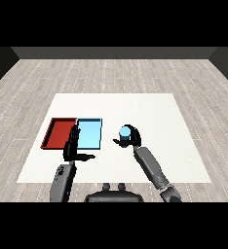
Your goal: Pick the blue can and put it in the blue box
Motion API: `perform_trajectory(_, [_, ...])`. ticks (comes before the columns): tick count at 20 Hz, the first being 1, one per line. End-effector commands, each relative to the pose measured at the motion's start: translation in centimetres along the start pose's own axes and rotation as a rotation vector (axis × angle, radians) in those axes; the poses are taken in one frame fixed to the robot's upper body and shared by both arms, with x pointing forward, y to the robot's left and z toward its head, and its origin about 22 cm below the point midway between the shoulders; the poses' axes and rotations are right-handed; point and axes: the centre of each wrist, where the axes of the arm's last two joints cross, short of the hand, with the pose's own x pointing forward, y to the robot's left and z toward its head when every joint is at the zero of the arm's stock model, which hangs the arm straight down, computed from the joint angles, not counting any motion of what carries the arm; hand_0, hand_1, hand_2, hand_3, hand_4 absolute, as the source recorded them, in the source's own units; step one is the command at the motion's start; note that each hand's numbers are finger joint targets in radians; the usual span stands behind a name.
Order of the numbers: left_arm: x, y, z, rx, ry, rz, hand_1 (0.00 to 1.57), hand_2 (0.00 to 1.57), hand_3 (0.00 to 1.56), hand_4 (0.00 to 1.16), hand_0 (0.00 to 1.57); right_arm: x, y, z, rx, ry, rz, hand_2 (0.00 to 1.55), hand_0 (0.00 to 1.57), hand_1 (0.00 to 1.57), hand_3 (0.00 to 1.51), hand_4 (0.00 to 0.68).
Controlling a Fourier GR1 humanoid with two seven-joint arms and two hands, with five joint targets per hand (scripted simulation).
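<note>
1 blue can (124, 131) in right hand (132, 138), 2 trays: red tray (52, 132), light blue tray (92, 127).

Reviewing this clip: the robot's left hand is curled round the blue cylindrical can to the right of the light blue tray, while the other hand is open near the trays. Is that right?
Not quite. The head view shows the right hand curled round the blue cylindrical can, to the right of the light blue tray. The left hand is the open one, near the trays.
</note>
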Motion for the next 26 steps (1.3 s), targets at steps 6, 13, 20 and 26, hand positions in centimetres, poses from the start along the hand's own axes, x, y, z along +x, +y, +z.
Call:
perform_trajectory(6, [0.3,-3.6,-1.4,-0.079,0.100,0.065,0.00,0.00,0.00,0.00,0.00,4.1,2.4,-0.8,0.083,-0.158,-0.013,1.44,1.44,1.44,1.42,0.665])
perform_trajectory(13, [-0.8,-4.0,-3.6,-0.093,0.103,0.036,0.00,0.00,0.00,0.00,0.00,3.1,-0.3,-2.2,0.062,-0.156,-0.022,1.45,1.43,1.43,1.42,0.660])
perform_trajectory(20, [-1.3,-8.6,-4.3,-0.140,0.119,0.014,0.00,0.00,0.00,0.00,0.00,6.0,1.9,-2.2,0.101,-0.170,-0.023,1.43,1.43,1.43,1.41,0.661])
perform_trajectory(26, [-2.9,-9.5,-3.6,-0.144,0.159,0.033,0.00,0.00,0.00,0.00,0.00,4.3,3.3,-1.8,0.094,-0.209,-0.011,1.45,1.42,1.42,1.41,0.661])
